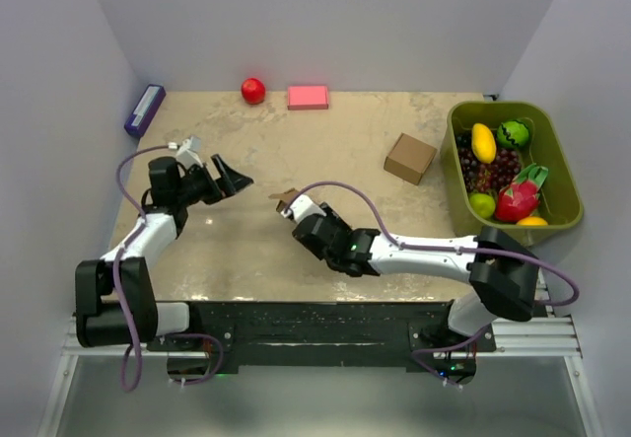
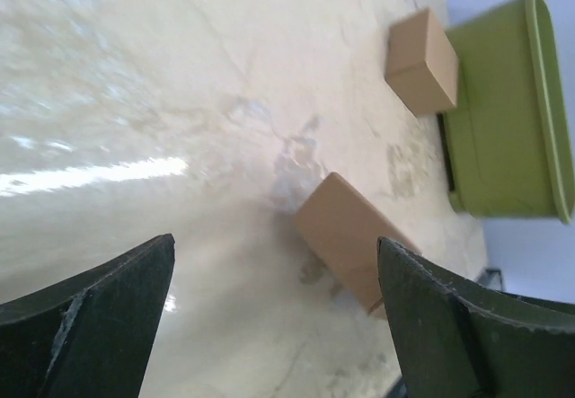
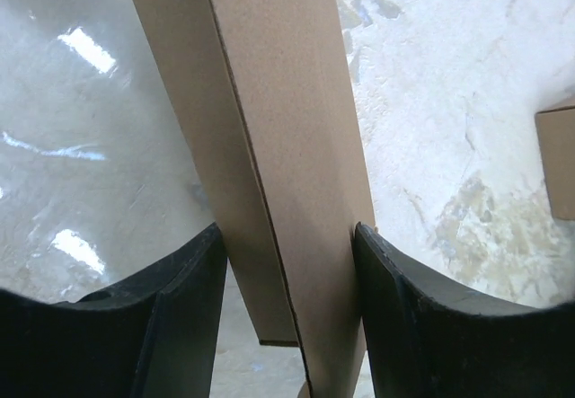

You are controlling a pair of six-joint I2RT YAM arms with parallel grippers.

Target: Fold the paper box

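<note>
The paper box point(image 1: 287, 199) is a folded, low oblong piece of plain brown cardboard at mid-table. My right gripper point(image 1: 297, 208) is shut on it. In the right wrist view the paper box point(image 3: 287, 128) runs up between both black fingers point(image 3: 193, 290), which press its two sides. A seam runs along its length, and its near end hangs just above the table. My left gripper point(image 1: 233, 175) stands wide open to the left of the box, apart from it. In the left wrist view the box point(image 2: 346, 236) lies beyond the spread fingers point(image 2: 117, 299), nothing between them.
A smaller squarish cardboard box point(image 1: 409, 158) point(image 2: 422, 61) sits right of centre. A green bin point(image 1: 493, 108) point(image 2: 503, 119) with fruit stands at the far right. Along the back edge are a red apple point(image 1: 253, 90), a pink block point(image 1: 308, 97) and a purple item point(image 1: 144, 109).
</note>
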